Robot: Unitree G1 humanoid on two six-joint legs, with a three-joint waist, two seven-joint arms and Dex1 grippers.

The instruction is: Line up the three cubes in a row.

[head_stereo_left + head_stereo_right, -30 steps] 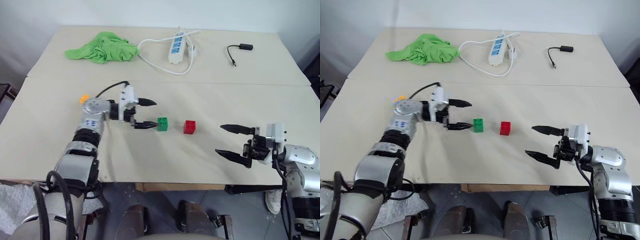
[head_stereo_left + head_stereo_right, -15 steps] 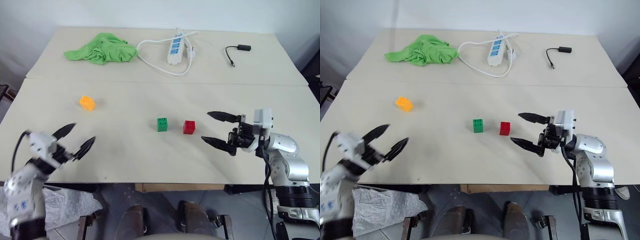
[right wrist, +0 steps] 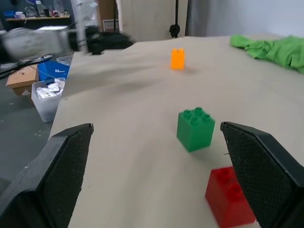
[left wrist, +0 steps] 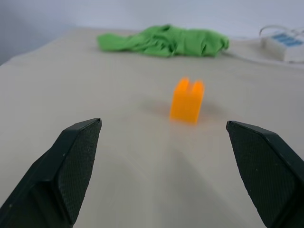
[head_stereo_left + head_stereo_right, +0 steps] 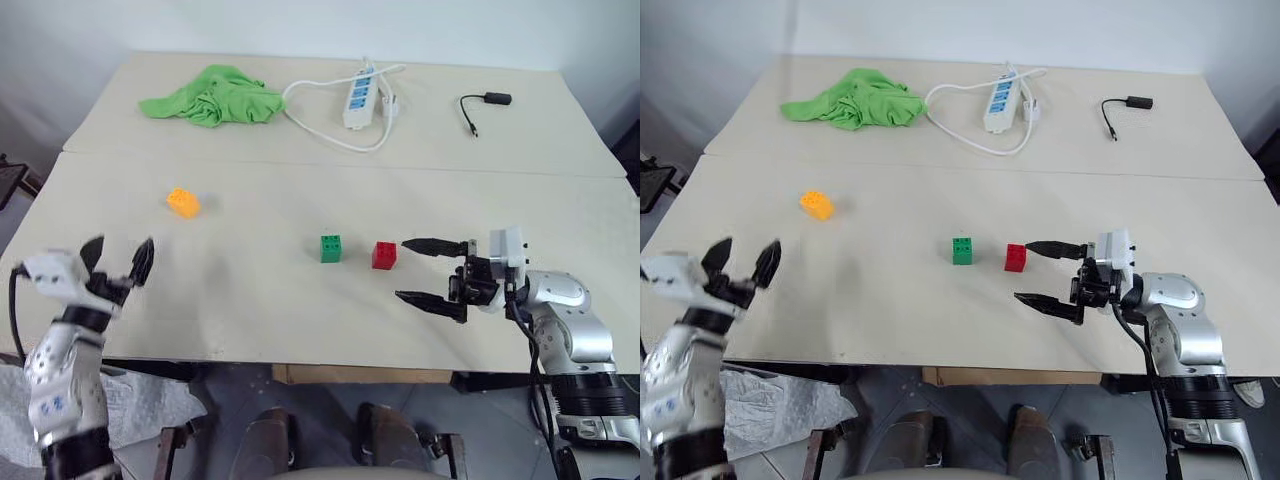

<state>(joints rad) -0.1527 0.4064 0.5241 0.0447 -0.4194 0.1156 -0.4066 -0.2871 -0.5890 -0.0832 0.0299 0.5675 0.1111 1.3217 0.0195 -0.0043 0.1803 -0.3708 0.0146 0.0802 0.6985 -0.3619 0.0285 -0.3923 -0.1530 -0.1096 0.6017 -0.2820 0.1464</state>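
At the near left edge of the counter, the left pincer is now held with its fingers spread and nothing between them. A second ago it was seen beside the green cube in the middle of the counter; since then it has been drawn away to the left and turned toward the orange-yellow cube, which stands alone, well apart from the other two. The green cube and the red cube have been left near each other, with a gap between. The right pincer, spread and empty, has been brought closer, its upper finger just beside the red cube. Two cubes can be judged as roughly placed; the orange-yellow one is still to be fetched into the row.
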